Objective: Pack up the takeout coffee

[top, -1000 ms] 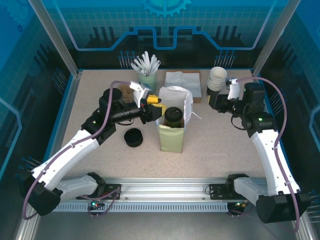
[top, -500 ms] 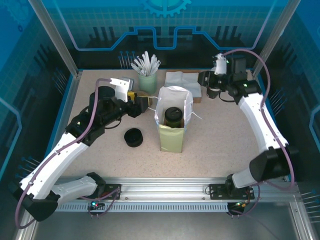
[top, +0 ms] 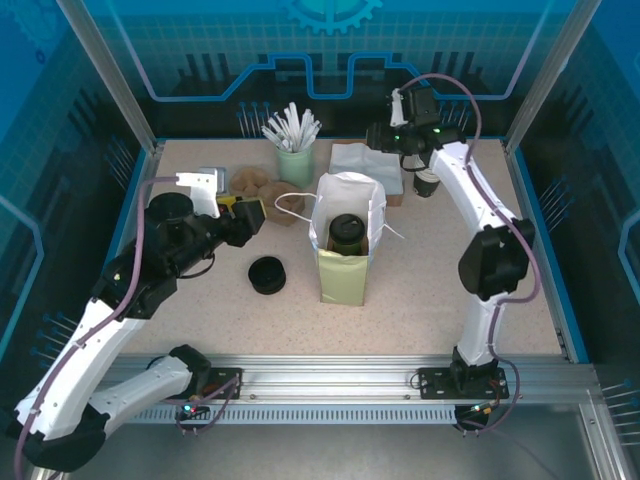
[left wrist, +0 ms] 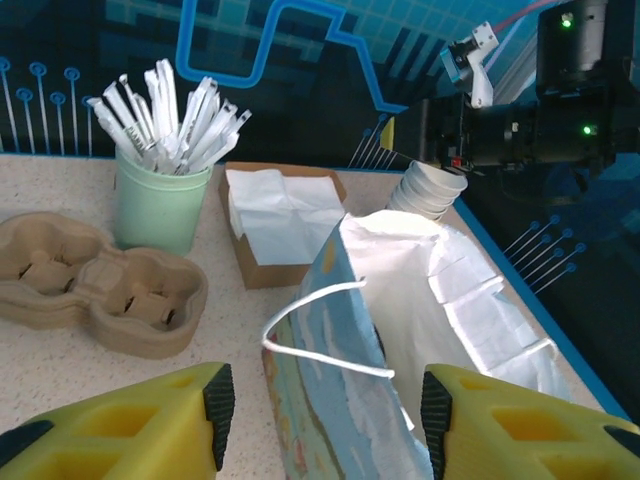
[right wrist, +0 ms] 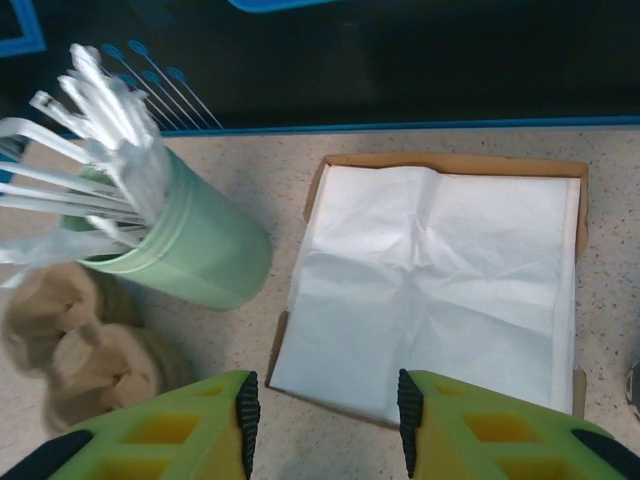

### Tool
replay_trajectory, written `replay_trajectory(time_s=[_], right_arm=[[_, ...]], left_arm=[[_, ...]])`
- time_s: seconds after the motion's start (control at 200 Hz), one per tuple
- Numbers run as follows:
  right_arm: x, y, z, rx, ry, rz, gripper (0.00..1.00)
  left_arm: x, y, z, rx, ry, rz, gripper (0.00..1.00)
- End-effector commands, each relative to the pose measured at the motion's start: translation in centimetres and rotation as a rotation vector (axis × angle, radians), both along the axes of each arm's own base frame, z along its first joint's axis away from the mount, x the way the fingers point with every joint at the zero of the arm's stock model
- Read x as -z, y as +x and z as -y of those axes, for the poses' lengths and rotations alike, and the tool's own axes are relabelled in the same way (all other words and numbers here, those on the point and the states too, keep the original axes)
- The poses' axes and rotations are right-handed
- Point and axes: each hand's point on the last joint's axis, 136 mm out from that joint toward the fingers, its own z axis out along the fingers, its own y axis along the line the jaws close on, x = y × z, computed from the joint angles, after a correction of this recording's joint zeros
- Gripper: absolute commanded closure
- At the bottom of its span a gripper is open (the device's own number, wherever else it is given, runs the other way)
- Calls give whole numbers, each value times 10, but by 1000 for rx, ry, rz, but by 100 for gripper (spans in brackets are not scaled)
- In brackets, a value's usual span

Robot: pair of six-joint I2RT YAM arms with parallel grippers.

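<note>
Coffee (top: 347, 232) is in the bag (top: 345, 275), standing upright, black lid facing up through the open mouth. The bag stands mid-tabletop (top: 430, 290).

Left gripper (top: 252, 212) sits on the bag's left, level with its upper half and pointed right at it. On the left wrist view the gripper (left wrist: 322, 400) has its jaws about half apart with nothing in them. The bag (left wrist: 340, 380) and its white handle loop are just ahead, not touching.

Right gripper (top: 378, 137) is up at the back, behind the bag. On its own camera the right gripper (right wrist: 322, 400) looks down at a slant on the napkins (right wrist: 440, 280) in their shallow box, jaws moderately apart and empty.

So the coffee lies to the right of my left gripper, and forward of and below my right one. The cup's long axis is vertical, so any reach for it has to come down through the bag mouth. Which gripper is nearer I can't call from overhead, since the left one rides higher; across the tabletop they look about even.

My read: the cup is packed, and the right arm is lined up for a napkin next.
</note>
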Motion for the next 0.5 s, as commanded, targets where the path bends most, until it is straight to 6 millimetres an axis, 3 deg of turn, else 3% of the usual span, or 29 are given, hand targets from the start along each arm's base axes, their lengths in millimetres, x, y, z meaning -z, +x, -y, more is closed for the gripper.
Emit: replay_trajectory(time_s=[0.0, 0.305, 0.415, 0.43, 0.495], right_arm=[[18, 12, -4, 15, -71, -25, 54], [75, 44, -3, 48, -185, -84, 51], [86, 52, -4, 56, -195, -90, 48], [98, 54, -4, 54, -202, -110, 48], [109, 58, -5, 57, -210, -123, 48]], left_arm=[[9, 2, -6, -31, 27, -50, 44], [11, -3, -11, -41, 45, -75, 40], [13, -2, -10, -41, 46, -82, 40], [14, -2, -10, -39, 46, -84, 40], [14, -2, -9, -36, 45, -90, 40]])
